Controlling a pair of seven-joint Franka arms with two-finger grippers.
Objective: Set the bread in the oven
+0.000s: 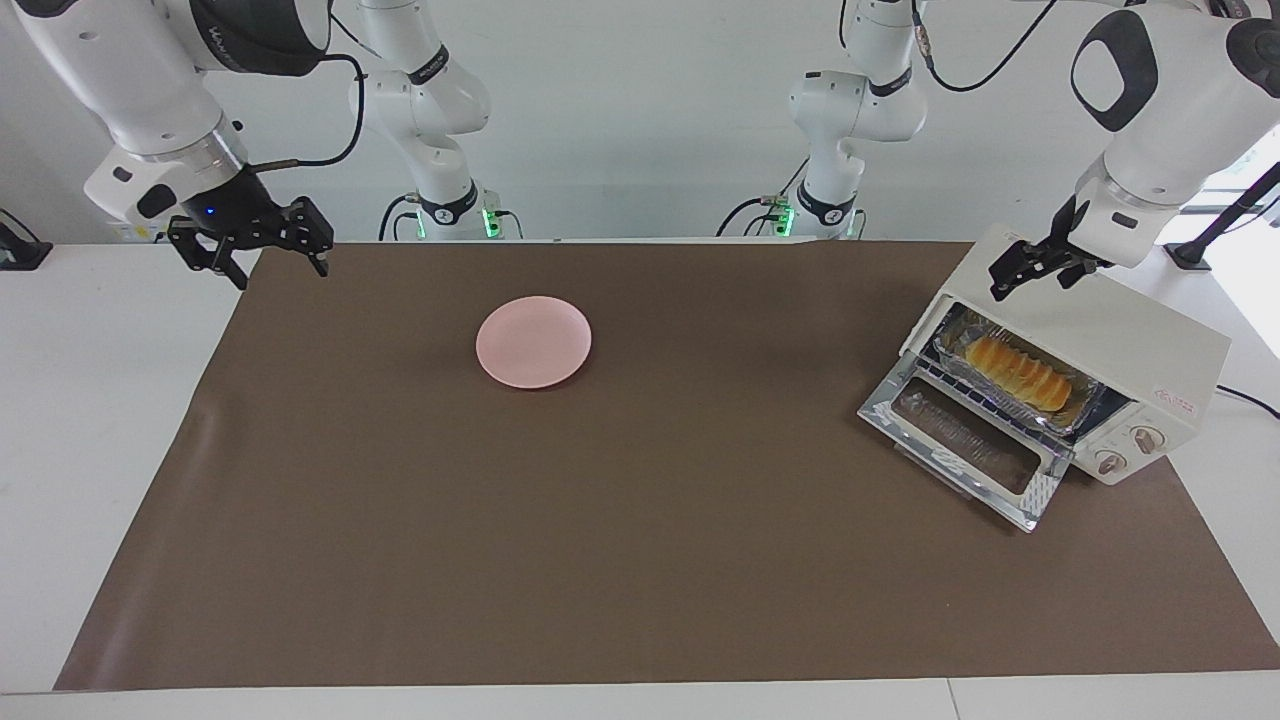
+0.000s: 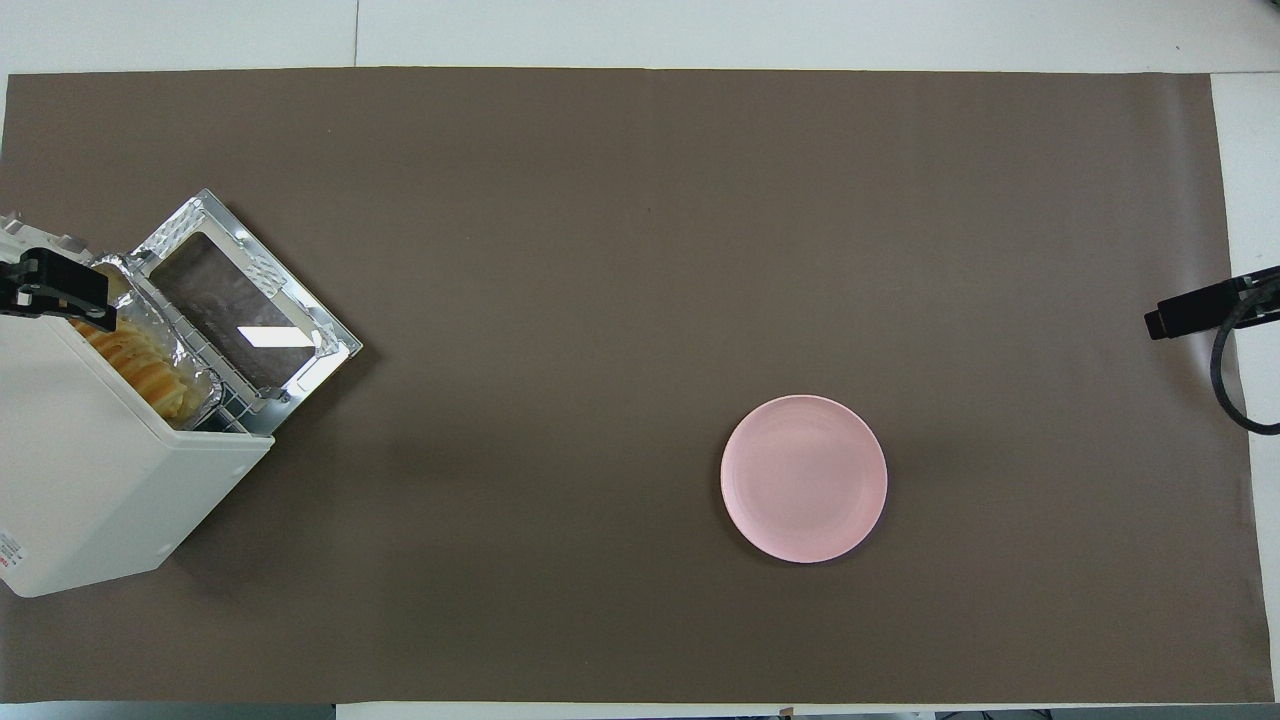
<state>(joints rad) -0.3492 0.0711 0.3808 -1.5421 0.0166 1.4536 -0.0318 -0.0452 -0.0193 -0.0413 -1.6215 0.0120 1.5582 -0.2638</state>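
Observation:
The bread (image 1: 1020, 372) lies in a crinkled foil tray (image 1: 962, 345) on the wire rack inside the cream-white oven (image 1: 1130, 325), at the left arm's end of the table. The oven's glass door (image 1: 965, 440) hangs fully open. In the overhead view the bread (image 2: 140, 365) shows partly under the oven's top (image 2: 90, 480). My left gripper (image 1: 1032, 284) is open and empty, just above the oven's top front edge, over the tray's end farther from the robots. My right gripper (image 1: 281, 276) is open and empty, raised over the mat's edge at the right arm's end.
A round pink plate (image 1: 533, 342) sits empty on the brown mat (image 1: 640, 560), nearer the robots than the mat's middle; it also shows in the overhead view (image 2: 803, 478). The open door sticks out over the mat in front of the oven.

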